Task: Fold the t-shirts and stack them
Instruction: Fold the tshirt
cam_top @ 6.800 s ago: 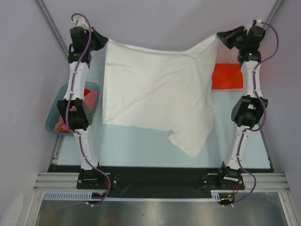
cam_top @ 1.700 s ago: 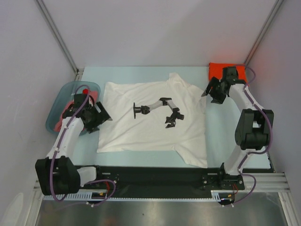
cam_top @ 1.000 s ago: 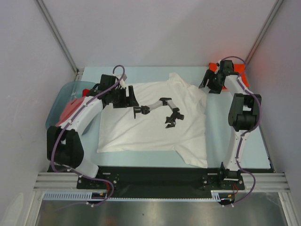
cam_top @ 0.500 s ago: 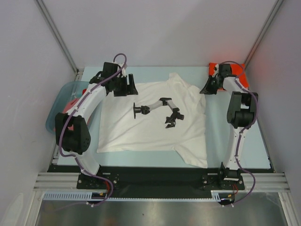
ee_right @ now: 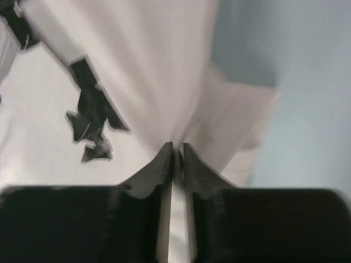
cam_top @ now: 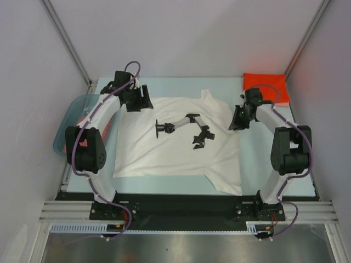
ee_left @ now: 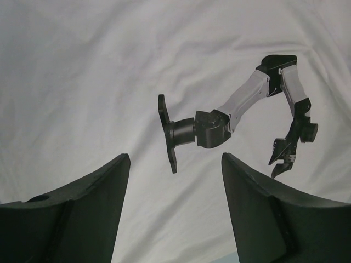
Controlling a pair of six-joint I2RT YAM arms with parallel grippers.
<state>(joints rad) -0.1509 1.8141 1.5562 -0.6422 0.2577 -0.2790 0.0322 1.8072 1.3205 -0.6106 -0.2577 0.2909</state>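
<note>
The basin (cam_top: pixel 64 127) is half hidden behind the left arm (cam_top: pixel 98 115); some red cloth shows in it. In the right wrist view the white t-shirt (ee_right: pixel 164 71) is blurred, its black print (ee_right: pixel 90 118) smeared.

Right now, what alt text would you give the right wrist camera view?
The right fingers are pinched shut on a raised fold of the white t-shirt. Its black print shows at left, and the pale blue table at right.
</note>
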